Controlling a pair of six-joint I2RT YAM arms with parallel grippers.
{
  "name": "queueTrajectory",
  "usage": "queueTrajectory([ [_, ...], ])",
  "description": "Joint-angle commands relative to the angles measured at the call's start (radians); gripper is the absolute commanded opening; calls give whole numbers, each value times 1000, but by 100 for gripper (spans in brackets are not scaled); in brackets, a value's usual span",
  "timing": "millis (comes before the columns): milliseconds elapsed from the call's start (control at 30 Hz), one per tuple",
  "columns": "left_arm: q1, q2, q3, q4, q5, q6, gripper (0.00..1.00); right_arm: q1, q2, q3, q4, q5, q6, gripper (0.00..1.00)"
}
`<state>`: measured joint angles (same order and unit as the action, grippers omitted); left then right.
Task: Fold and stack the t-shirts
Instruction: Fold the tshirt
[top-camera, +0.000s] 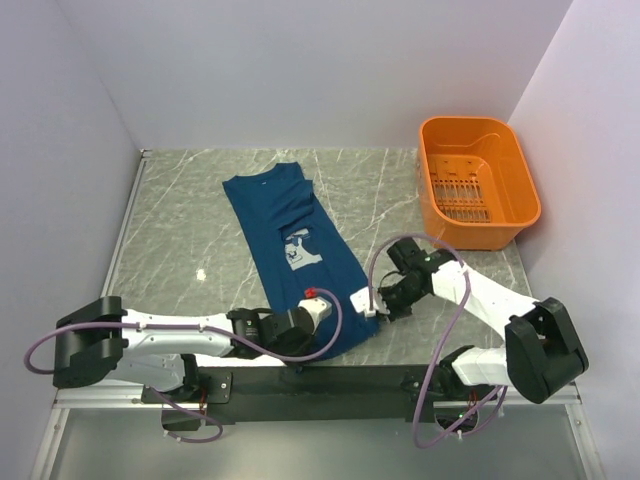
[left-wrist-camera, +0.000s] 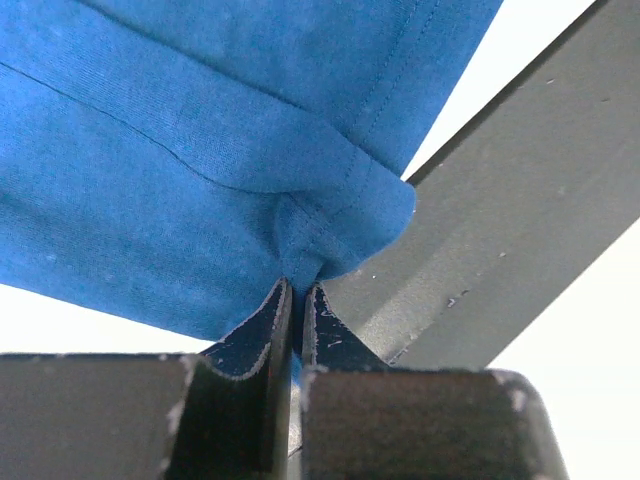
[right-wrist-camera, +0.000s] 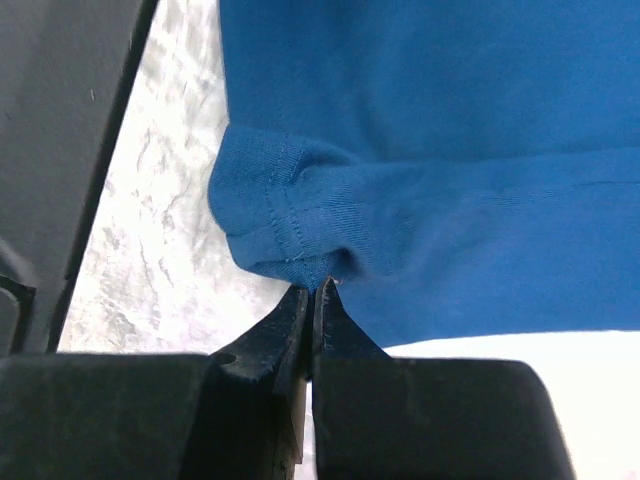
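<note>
the left gripper (left-wrist-camera: 297, 287) is clenched on the left corner of the shirt's (top-camera: 283, 212) near hem, and the right gripper (right-wrist-camera: 312, 287) is clenched on the right corner. gripping both corners probably lets the arms lift the hem evenly and carry it toward the collar. the shirt lies flat on the table (top-camera: 180, 230), narrowed lengthwise and running far-left. a basket (top-camera: 480, 128) sits far right, well apart.

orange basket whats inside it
Nothing shows inside the orange basket, only its bare slotted floor. The inner face of its near wall is hidden in the top view.
</note>
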<state>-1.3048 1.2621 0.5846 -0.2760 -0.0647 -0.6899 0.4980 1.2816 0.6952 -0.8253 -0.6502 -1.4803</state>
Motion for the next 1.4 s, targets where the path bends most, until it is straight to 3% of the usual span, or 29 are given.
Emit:
queueTrajectory([
  [0, 42, -46, 35, -6, 57, 47, 1, -26, -24, 104, -135, -123, -35, 0],
  [267, 200, -119, 76, -5, 198, 131, 1, -33, 80, 303, -193, -207, 115, 0],
  [400, 369, -121, 107, -5, 287, 154, 1, -38, 195, 433, -209, -189, 213, 0],
  [567, 528, -52, 191, -40, 368, 233, 1, -44, 391, 657, -287, -149, 282, 0],
  [967, 956, 143, 375, -46, 476, 382, 1, -47, 754, 1145, -288, -98, 523, 0],
  [1367, 1111, 384, 586, -26, 509, 411, 1, -49, 1009, 1506, -112, 12, 879, 0],
])
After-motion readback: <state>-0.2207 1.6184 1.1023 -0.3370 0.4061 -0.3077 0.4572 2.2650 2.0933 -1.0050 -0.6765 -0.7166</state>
